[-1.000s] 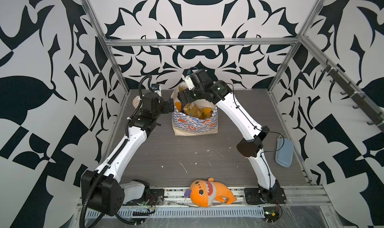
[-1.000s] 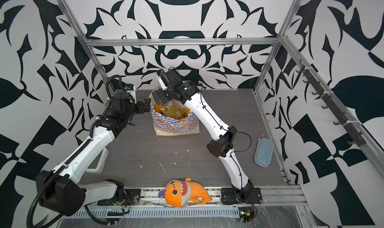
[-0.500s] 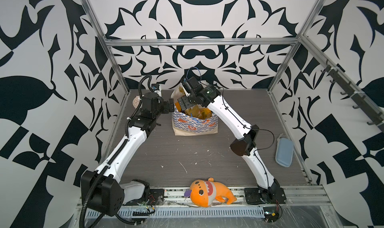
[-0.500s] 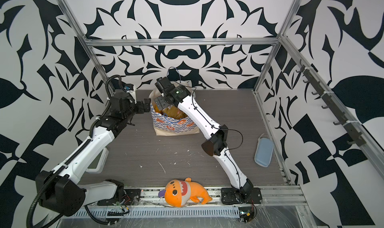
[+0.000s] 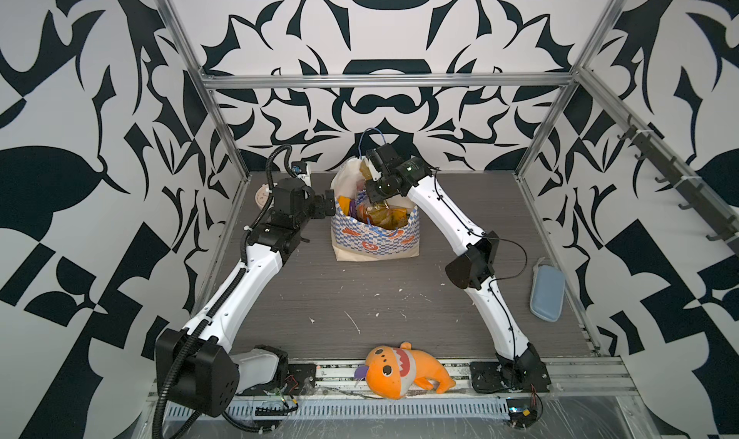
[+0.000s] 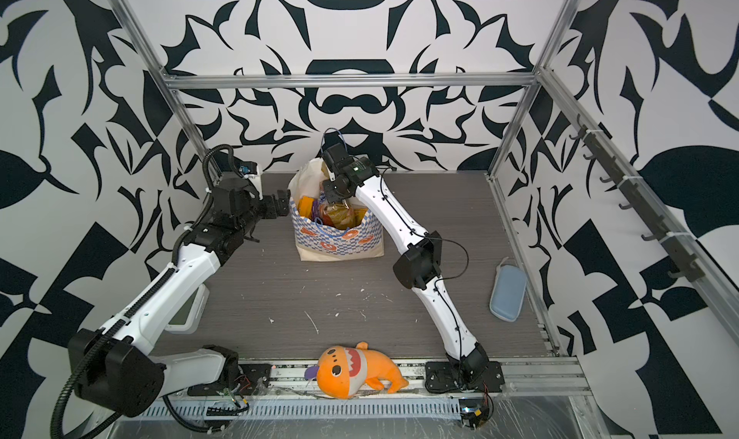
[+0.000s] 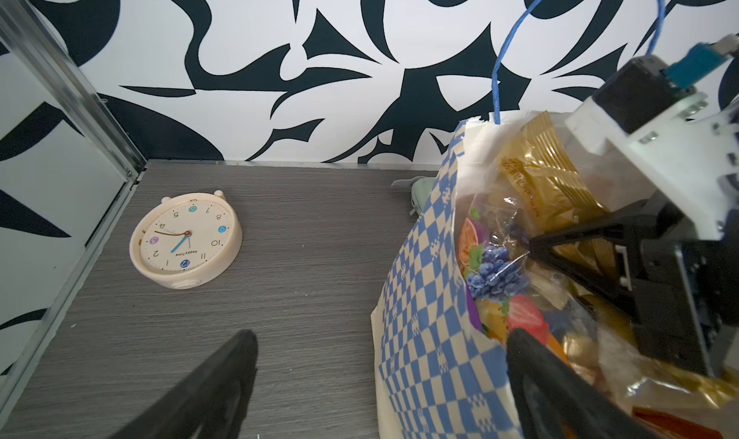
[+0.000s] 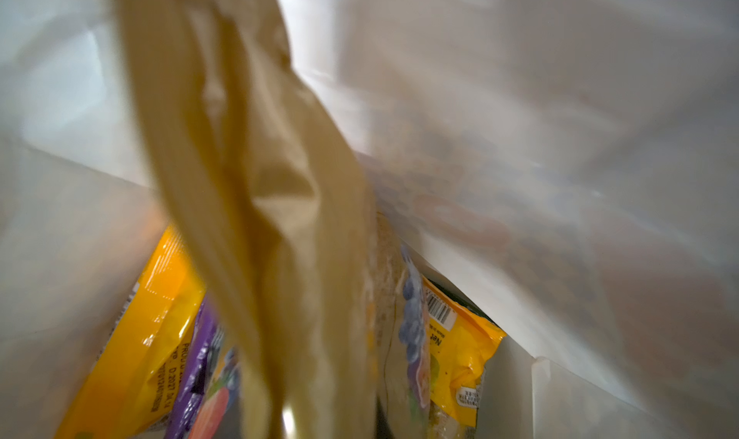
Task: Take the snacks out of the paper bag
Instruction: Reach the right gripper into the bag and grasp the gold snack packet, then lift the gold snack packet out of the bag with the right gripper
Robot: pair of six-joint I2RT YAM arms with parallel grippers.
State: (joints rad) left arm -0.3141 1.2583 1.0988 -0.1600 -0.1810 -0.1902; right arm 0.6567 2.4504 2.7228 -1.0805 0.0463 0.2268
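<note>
Top views both show the bag (image 5: pixel 376 239) upright at the back middle of the counter (image 5: pixel 360 297), mouth open, with the snacks (image 5: pixel 378 213) packed inside it. No packet lies on the counter. Judged from this, nothing has been removed, the whole unloading is left to do, and the step in hand looks like the first pick.

Right arm: base at the near edge on the right, elbow bent and raised off the counter, forearm slanting up to the bag, wrist pitched down through the mouth. The right gripper (image 7: pixel 531 244) is among the packets with its jaws together, tips against crumpled clear film beside a gold packet (image 7: pixel 552 177). Whether any film is pinched cannot be told. The right wrist view is blurred and largely filled by a tan packet (image 8: pixel 260 217) close to the lens, with a yellow packet (image 8: pixel 152 329) lower in the bag.

Left arm: stretched from the near left along the counter's left side, wrist roughly level, aimed at the bag's left wall. The left gripper (image 5: pixel 328 205) has its jaws wide apart. In the left wrist view one finger (image 7: pixel 216 381) is outside the checkered wall and the other (image 7: pixel 548 381) is on the snack side, straddling the wall without clamping it.
</note>
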